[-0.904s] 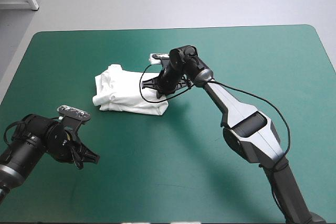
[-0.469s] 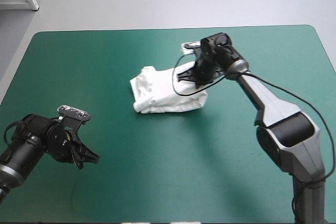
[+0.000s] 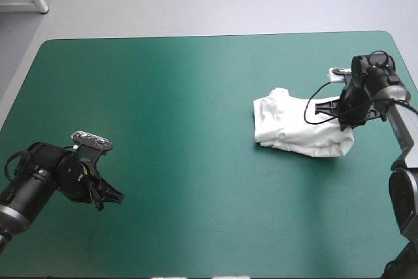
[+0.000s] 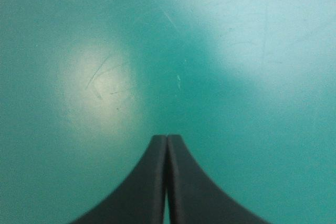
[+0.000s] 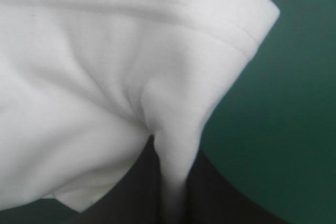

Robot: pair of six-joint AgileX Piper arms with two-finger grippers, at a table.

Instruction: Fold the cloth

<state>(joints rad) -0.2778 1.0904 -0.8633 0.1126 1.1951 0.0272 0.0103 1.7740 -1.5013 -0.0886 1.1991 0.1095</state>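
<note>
Since earlier, the folded white short-sleeved T-shirt has slid to 3 o'clock on the teal-green bench, pinched by the right hand. The left hand is closed and empty at 8 o'clock. Release gently so the folds hold.

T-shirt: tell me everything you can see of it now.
The T-shirt is white, soft cloth by its look, a folded bundle lying on the teal-green cover near the table's right edge. A stitched hem shows along one fold. The right gripper is shut on its right end, pinching up a ridge of cloth. Nothing else touches it.
</note>
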